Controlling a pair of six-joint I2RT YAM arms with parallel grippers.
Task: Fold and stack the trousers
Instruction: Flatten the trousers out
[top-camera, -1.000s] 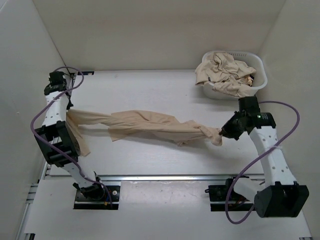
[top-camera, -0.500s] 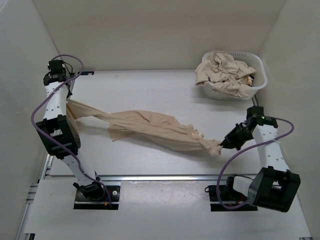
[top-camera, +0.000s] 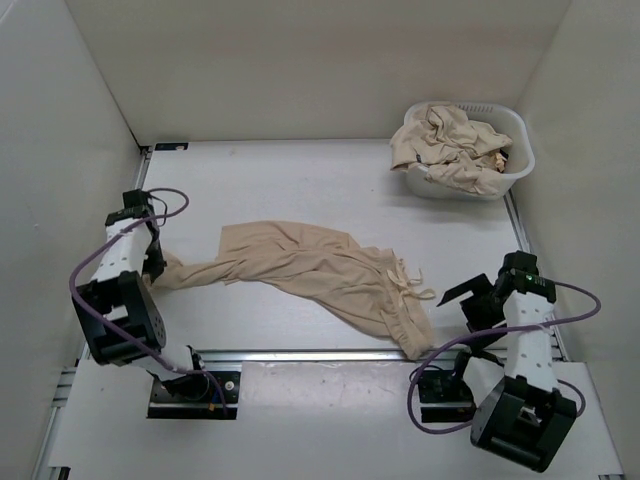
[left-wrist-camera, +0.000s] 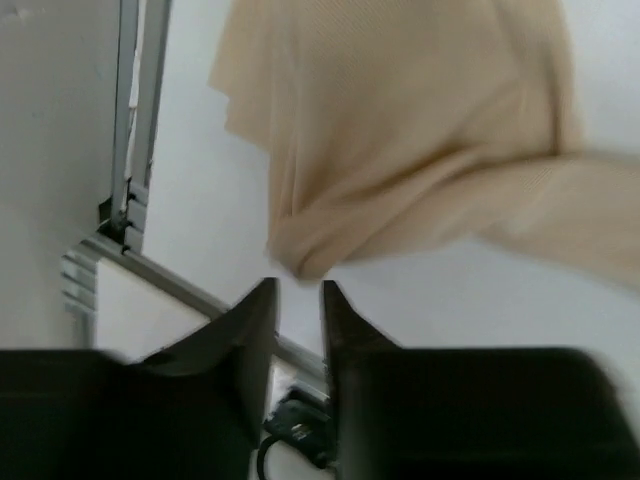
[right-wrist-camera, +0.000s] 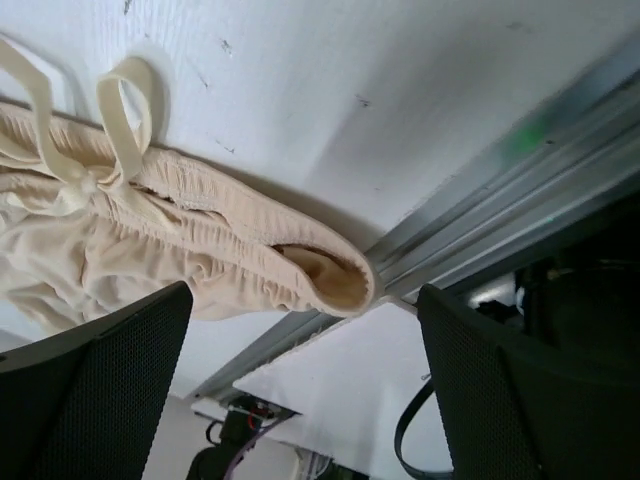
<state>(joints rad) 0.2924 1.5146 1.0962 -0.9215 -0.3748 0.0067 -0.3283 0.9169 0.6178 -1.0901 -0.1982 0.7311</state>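
Left pincer (top-camera: 158, 262) low over the left side of the bench (top-camera: 300, 170); in its wrist view the fingers (left-wrist-camera: 255, 330) stand almost together with only a thin slit between, and the cloth gathers to a point at the tips, pinched between them. Closed, holding the trouser leg end. Trousers (top-camera: 310, 270) spread flat on the bench, running from the left pincer toward the near right; leg end bunched in that pincer, wider middle rumpled, waistband at the near right reaching the bench's near edge by the rail (top-camera: 330, 353). Drawstring (top-camera: 412, 285) loose on the bench just right of the waist. Right wrist view: waistband (right-wrist-camera: 250, 250) gathered, its folded corner lying at the bench edge, drawstring loops (right-wrist-camera: 125, 100) beside it. Right pincer (top-camera: 470, 298) near right, wide open, just right of the waistband, apart from it. Far right: basket (top-camera: 515, 150) heaped with more trousers (top-camera: 445, 145).
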